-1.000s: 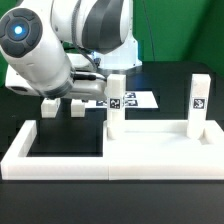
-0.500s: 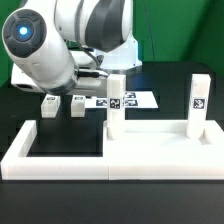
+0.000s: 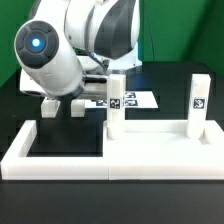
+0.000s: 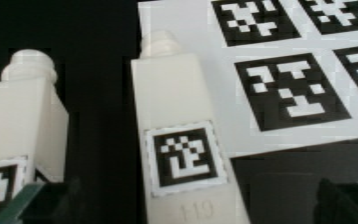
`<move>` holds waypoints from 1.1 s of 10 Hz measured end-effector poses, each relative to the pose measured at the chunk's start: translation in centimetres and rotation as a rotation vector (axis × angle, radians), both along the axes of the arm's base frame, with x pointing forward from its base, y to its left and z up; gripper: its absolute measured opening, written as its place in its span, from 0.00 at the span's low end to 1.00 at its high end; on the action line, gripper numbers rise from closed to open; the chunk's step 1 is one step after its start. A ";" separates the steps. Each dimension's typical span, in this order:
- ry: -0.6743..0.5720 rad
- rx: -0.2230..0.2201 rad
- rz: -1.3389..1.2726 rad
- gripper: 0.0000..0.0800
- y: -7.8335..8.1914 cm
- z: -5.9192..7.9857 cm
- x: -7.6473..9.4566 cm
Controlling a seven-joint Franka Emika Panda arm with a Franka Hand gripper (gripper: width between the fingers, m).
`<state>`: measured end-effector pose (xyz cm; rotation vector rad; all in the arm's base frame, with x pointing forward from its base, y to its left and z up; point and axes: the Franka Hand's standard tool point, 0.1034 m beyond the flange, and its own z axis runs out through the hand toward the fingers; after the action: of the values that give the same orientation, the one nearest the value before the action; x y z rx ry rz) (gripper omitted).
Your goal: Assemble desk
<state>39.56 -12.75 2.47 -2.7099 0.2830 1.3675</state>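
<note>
The white tabletop (image 3: 150, 143) lies at the exterior view's right with two tagged legs standing on it, one (image 3: 115, 103) near its left end and one (image 3: 198, 100) at its right. Two loose legs (image 3: 50, 108) (image 3: 77, 106) lie on the black table under the arm. In the wrist view the nearer loose leg (image 4: 176, 130) lies lengthwise between the two dark fingertips (image 4: 34, 200), and the other leg (image 4: 25, 120) lies beside it. My gripper (image 4: 194, 205) is open above the leg and holds nothing. The arm's body hides the gripper in the exterior view.
The marker board (image 3: 135, 100) (image 4: 291, 85) lies just beyond the loose legs. A long white U-shaped border frame (image 3: 22, 148) runs along the front and left of the table, with the tabletop against its front bar.
The arm has swung toward the exterior view's right over the two loose legs. The legs and tabletop have not moved. The gripper stays open.
</note>
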 end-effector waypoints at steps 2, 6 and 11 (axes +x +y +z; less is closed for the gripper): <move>0.011 0.001 0.005 0.81 0.2 -0.7 -0.3; 0.020 -0.001 0.005 0.81 0.0 -1.2 -0.5; 0.020 -0.001 0.004 0.36 0.0 -1.2 -0.5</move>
<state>39.03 -12.77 1.25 -2.7000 0.2796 1.3972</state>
